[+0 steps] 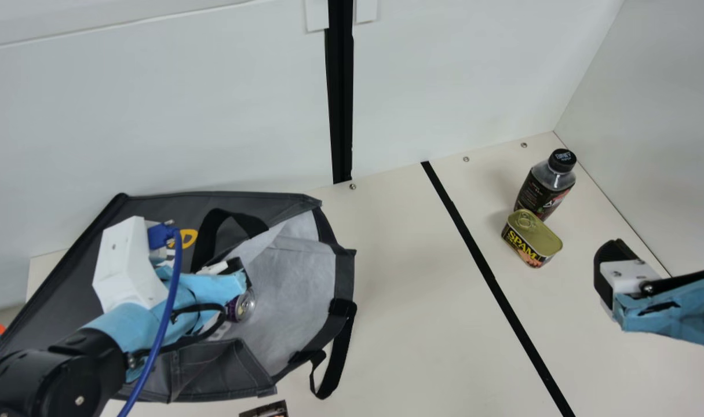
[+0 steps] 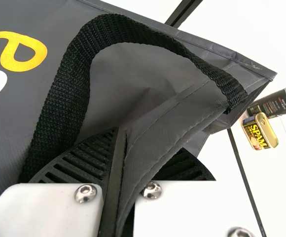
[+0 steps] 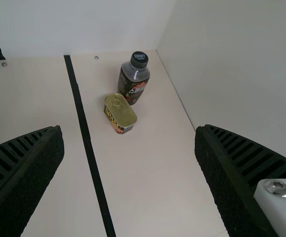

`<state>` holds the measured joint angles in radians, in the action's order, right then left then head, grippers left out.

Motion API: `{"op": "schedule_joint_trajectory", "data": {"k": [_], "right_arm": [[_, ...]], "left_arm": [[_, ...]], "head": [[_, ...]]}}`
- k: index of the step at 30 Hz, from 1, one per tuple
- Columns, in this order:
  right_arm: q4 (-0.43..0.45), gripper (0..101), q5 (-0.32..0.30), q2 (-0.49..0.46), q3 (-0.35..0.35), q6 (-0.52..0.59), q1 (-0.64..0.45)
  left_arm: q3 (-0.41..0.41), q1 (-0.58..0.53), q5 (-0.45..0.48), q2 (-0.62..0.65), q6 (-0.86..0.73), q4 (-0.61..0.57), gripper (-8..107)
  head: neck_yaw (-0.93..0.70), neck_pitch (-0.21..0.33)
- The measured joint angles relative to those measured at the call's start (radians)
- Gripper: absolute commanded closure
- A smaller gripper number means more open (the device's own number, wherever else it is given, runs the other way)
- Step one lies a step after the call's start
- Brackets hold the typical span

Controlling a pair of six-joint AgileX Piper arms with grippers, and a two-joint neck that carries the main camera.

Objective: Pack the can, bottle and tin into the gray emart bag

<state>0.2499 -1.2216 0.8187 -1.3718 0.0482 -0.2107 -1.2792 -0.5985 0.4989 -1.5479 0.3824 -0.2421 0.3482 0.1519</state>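
The right gripper (image 3: 128, 129) has its two fingers spread wide, with nothing between them. Out ahead of it and toward the robot's left sits the ring-pull tin (image 1: 531, 237), flat on the table (image 1: 409, 301) with its lid up, well apart from the bag. The tin's long axis runs at a slant: its ring-pull end points away from the right arm, toward the bottle, and its other end angles back toward that arm. Just behind that far end stands the black-capped bottle (image 1: 546, 188), upright, so close that I can't tell whether the two touch.

The right arm is clearly the nearer one to both. The tin looks the easier first pick; the fingers would likely need a small turn to close across its narrow width, and a reach too deep could nudge the bottle.

The left gripper (image 2: 121, 136) is pinched on the rim of the gray emart bag (image 2: 158, 123). Inside the bag's mouth, beside the left arm, lies the drink can (image 1: 244, 306), its end toward the opening.
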Motion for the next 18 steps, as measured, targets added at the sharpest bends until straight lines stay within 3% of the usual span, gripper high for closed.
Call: {"op": "schedule_joint_trajectory", "data": {"k": [9, 18], "right_arm": [[-0.107, 10, 0.001, -0.004, -0.004, 0.092, -0.101], [-0.139, 10, 0.001, 0.025, -0.035, 0.112, -0.118]], "left_arm": [[0.000, 0.000, 0.000, 0.000, 0.000, 0.000, 89], [0.000, 0.000, 0.000, 0.000, 0.000, 0.000, 89]], "head": [[0.000, 0.000], [0.000, 0.000]]}}
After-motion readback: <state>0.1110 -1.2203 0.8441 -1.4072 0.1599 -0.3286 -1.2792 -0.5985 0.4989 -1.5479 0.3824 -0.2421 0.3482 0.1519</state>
